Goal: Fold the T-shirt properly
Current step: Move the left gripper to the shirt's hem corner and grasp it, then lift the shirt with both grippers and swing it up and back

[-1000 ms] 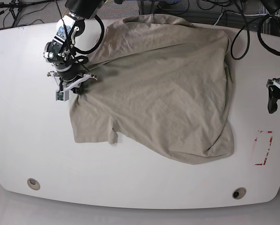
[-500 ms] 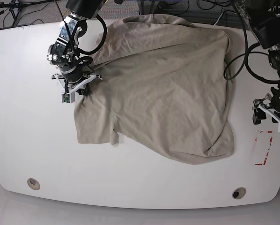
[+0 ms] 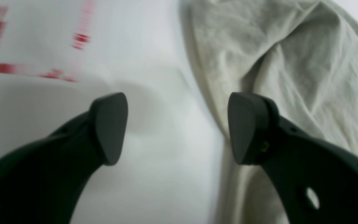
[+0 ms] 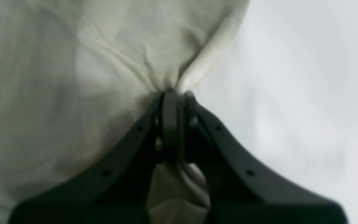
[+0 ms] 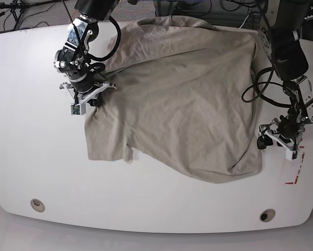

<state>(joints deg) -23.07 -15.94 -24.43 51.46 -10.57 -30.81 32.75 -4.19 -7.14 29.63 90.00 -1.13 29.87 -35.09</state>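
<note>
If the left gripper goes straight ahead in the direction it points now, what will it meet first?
Probably the white table. The left gripper is open, its jaws astride the side edge of the wrinkled beige cotton T-shirt; the pad on the shirt's side may touch cloth first. Depth is unclear.

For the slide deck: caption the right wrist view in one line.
Right gripper shut on a bunched edge of the beige T-shirt, above the white table.
</note>
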